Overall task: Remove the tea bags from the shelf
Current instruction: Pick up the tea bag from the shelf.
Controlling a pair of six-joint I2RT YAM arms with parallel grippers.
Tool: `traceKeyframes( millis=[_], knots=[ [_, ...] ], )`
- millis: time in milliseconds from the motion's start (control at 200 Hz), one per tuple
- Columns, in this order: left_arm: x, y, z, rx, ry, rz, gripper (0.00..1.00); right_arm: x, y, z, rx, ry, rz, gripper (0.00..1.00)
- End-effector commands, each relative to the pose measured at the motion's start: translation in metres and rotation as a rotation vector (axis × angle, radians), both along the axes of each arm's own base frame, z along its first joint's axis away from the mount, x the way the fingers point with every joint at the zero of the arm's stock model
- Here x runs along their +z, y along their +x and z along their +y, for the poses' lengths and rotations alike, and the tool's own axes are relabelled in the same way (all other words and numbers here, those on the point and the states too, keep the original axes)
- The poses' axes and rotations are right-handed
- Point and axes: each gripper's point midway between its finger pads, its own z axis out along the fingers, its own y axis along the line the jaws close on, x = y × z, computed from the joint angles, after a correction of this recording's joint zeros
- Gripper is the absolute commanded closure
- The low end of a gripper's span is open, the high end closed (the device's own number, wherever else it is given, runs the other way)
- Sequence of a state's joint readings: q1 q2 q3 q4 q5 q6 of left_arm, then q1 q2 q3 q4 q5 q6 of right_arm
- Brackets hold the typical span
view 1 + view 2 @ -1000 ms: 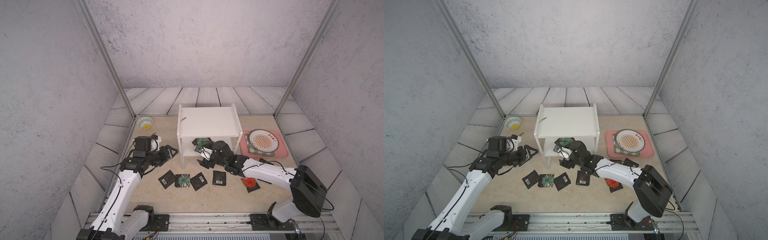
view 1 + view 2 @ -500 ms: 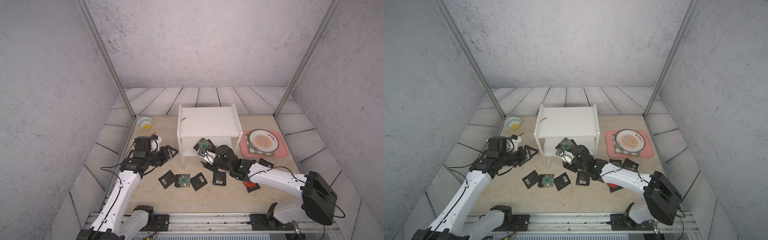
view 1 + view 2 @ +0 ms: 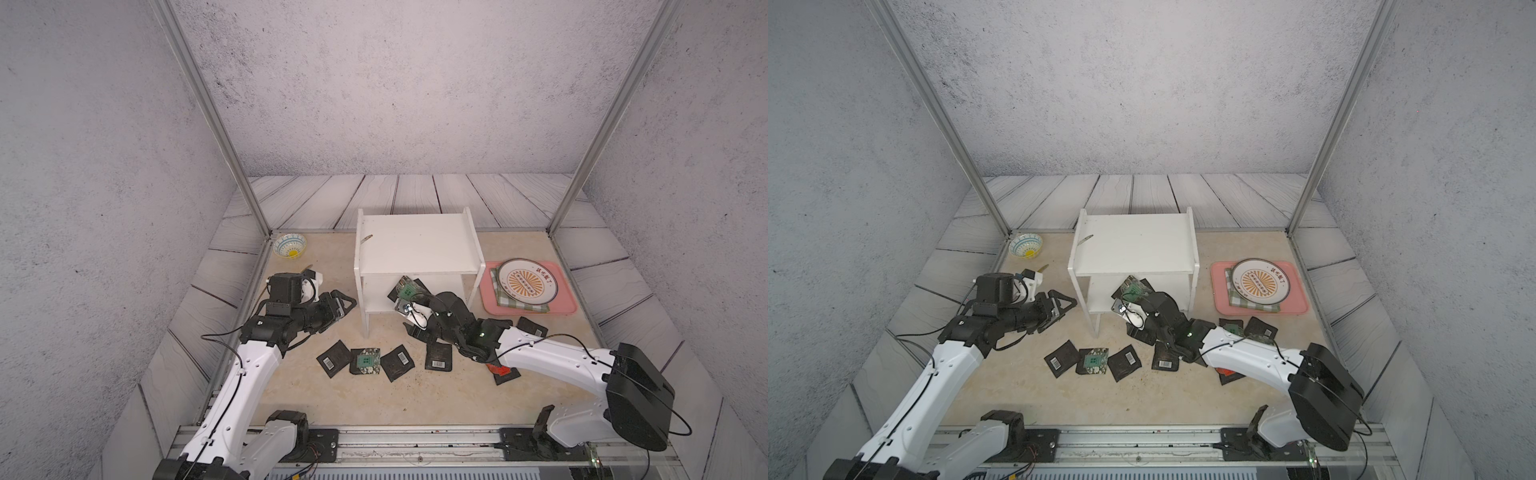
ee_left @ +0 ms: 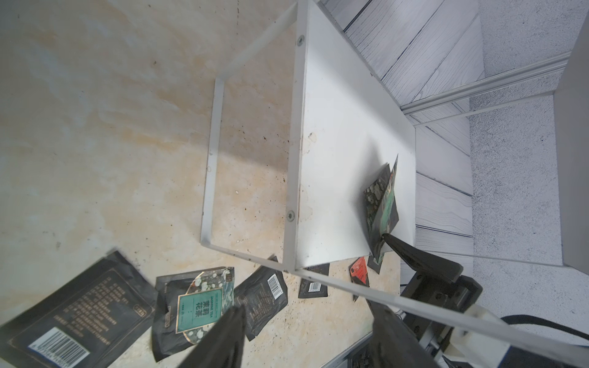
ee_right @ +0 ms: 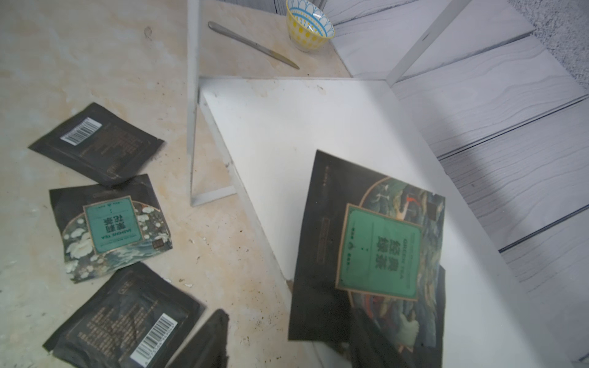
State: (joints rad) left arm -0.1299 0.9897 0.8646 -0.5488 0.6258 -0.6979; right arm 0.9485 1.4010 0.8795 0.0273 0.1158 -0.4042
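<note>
Right wrist view: the right claw (image 5: 291,315) gapes wide, gripping nothing; a tilted green tea bag (image 5: 379,251) leans against it on the lower board of the shelf (image 5: 287,133). The left claw (image 3: 348,305), at the shelf's nine o'clock, is spread and empty; other tea bags (image 3: 402,362) lie on the worktop (image 3: 374,399).

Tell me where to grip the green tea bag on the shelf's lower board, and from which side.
Take the green tea bag by its near edge, which sticks out past the lower board of the shelf. Come from the open front and pinch its two flat faces: it stands tilted on edge, and the side panels and top board likely block other sides.
</note>
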Motion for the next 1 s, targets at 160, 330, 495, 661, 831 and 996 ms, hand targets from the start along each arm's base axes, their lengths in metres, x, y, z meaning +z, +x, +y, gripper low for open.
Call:
traceKeyframes(
  millis=[160, 330, 495, 661, 831, 996],
  knots=[
    [0.005, 0.0, 0.001, -0.001, -0.014, -0.012, 0.33, 0.035, -0.009, 0.0, 0.034, 0.005, -0.113, 0.26],
    [0.005, -0.001, 0.001, -0.002, -0.014, -0.014, 0.33, 0.04, -0.005, 0.007, 0.052, -0.007, -0.159, 0.2],
    [0.003, -0.001, 0.001, -0.001, -0.013, -0.008, 0.34, 0.038, 0.014, 0.016, 0.013, -0.049, -0.196, 0.18],
    [0.0, -0.001, 0.001, -0.001, -0.008, -0.002, 0.33, 0.034, 0.025, 0.029, 0.015, -0.064, -0.201, 0.17],
    [0.0, -0.002, 0.002, -0.001, -0.004, -0.002, 0.33, 0.02, 0.027, 0.032, 0.009, -0.065, -0.161, 0.18],
    [-0.001, -0.001, 0.002, -0.003, -0.004, -0.001, 0.33, 0.005, 0.023, 0.027, -0.003, -0.07, -0.116, 0.22]
  ],
)
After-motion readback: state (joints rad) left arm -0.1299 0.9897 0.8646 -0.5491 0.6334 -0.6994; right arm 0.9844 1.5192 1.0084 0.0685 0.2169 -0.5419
